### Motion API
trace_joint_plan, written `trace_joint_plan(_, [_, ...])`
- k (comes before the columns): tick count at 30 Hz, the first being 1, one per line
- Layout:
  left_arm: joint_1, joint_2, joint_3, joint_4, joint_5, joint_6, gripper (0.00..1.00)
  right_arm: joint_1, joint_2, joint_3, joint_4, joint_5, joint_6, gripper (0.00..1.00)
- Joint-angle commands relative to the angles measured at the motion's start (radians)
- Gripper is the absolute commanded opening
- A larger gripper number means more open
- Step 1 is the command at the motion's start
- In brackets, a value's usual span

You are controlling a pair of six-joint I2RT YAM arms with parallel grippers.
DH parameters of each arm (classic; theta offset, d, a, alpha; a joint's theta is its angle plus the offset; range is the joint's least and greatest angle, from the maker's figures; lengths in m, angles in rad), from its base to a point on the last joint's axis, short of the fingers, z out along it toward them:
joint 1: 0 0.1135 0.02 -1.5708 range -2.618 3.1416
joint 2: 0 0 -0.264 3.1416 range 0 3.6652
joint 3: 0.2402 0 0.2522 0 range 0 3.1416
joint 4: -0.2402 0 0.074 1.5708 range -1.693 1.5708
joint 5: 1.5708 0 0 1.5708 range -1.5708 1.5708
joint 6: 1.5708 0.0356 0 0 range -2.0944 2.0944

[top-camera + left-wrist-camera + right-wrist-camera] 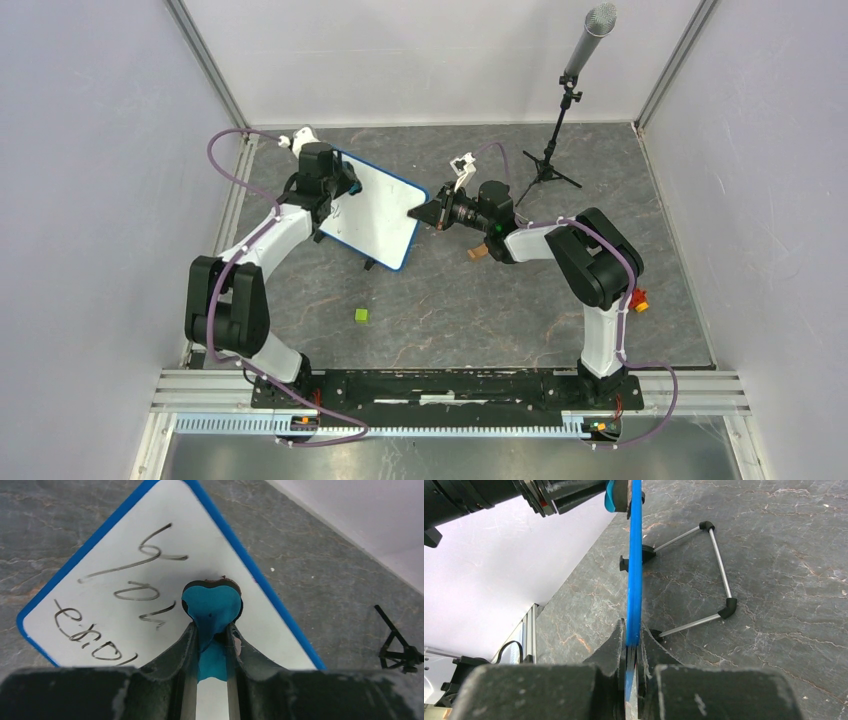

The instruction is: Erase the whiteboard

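The whiteboard [385,215], white with a thin blue frame, stands tilted at the back left of the grey table. Black handwriting [125,580] shows on its face [200,545]. My left gripper [340,188] is shut on a blue eraser [212,605] whose dark pad lies against the board, right of the writing; the fingertips [212,627] pinch its tab. My right gripper [420,213] is shut on the board's right edge, seen edge-on as a blue strip [634,570] between the fingertips [632,632]. The board's wire stand [719,580] with black feet rests on the table behind it.
A microphone on a tripod [560,130] stands at the back right; its legs show in the left wrist view [400,650]. A small green cube [361,315] lies in front of the board. A brown object [478,252] and a red-orange one [638,300] lie near the right arm. White walls enclose the table.
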Motion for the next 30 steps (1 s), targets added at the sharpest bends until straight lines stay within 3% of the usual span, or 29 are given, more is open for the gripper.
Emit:
trace_joint_plan(1, [-0.033, 0.014, 0.051, 0.061, 0.043, 0.028, 0.12, 0.032, 0.013, 0.019, 0.025, -0.107, -0.098, 0.0])
trace_joint_plan(7, [-0.016, -0.004, -0.016, 0.041, -0.027, 0.042, 0.13, 0.032, 0.015, 0.021, 0.025, -0.107, -0.098, 0.0])
trace_joint_plan(18, [0.162, -0.004, -0.254, 0.13, 0.069, -0.12, 0.17, 0.032, 0.015, 0.02, 0.029, -0.111, -0.093, 0.0])
trace_joint_plan(30, [0.147, -0.001, -0.108, 0.164, 0.172, -0.13, 0.15, 0.034, 0.017, 0.023, 0.031, -0.114, -0.092, 0.0])
